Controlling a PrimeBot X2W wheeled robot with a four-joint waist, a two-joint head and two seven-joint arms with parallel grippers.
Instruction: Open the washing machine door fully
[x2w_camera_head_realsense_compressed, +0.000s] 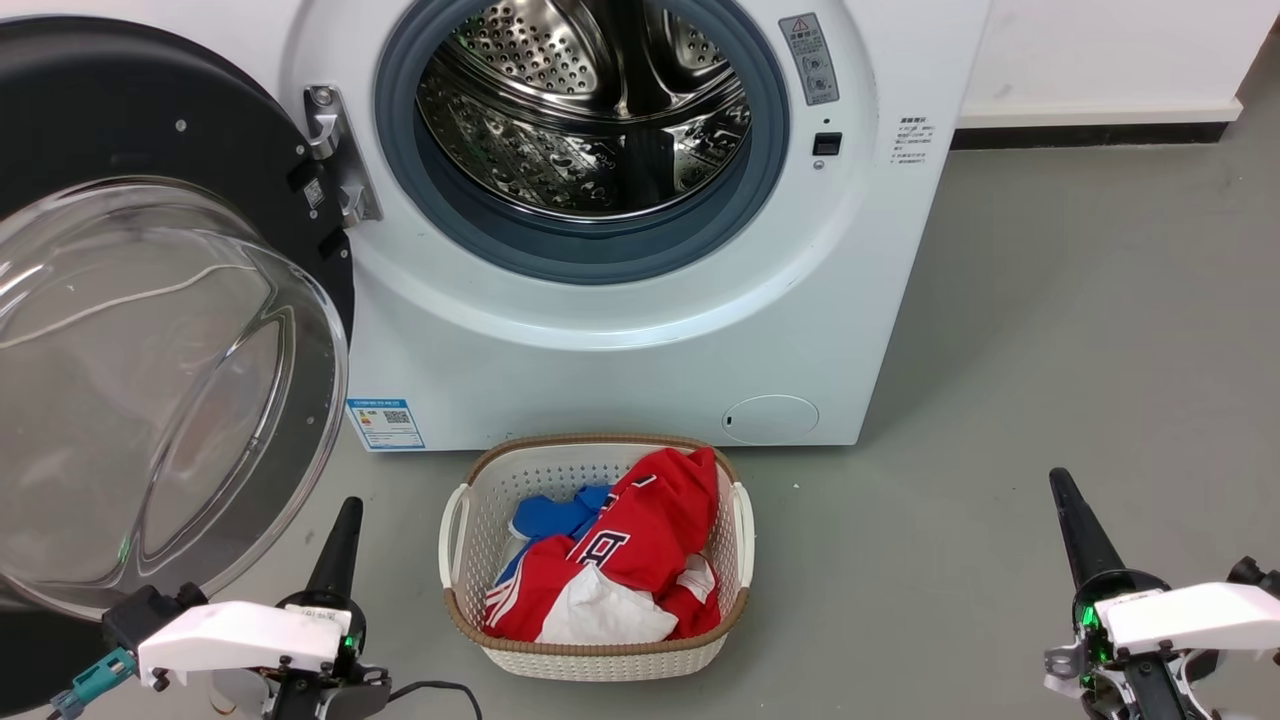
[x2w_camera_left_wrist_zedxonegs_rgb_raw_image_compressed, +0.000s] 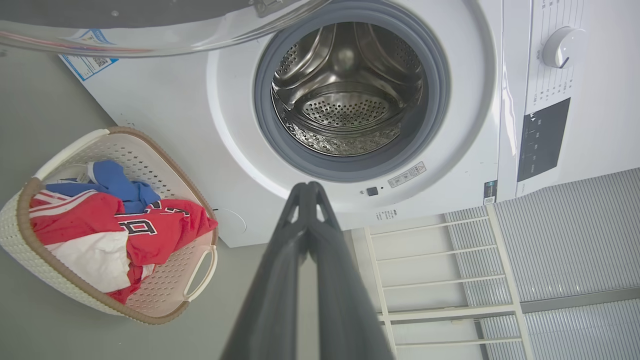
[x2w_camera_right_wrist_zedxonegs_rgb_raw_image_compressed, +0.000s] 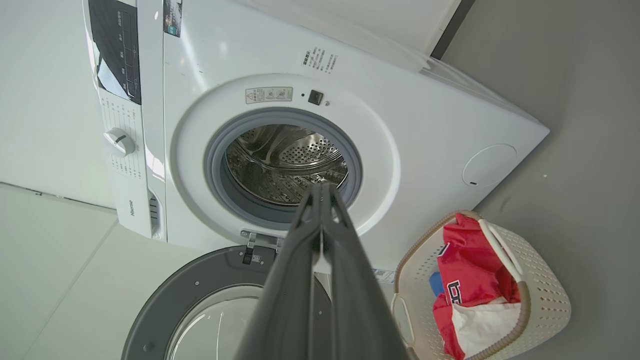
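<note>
Two robot claws held low in front of a front-loading washer with its door open.

Both claws point up from the bottom of the head view, over the grey floor. The left claw is near the lower edge of the door's glass bowl, and the right claw is far over on the other side. Each has its two dark fingers pressed together, holding nothing. The washing machine door, a glossy black ring, is swung wide on its metal hinge to the left of the white washing machine. Its inner side faces outward, so the steel drum and grey gasket are uncovered. A white laundry basket stands on the floor just in front of the machine, holding red, white and blue clothing.
</note>
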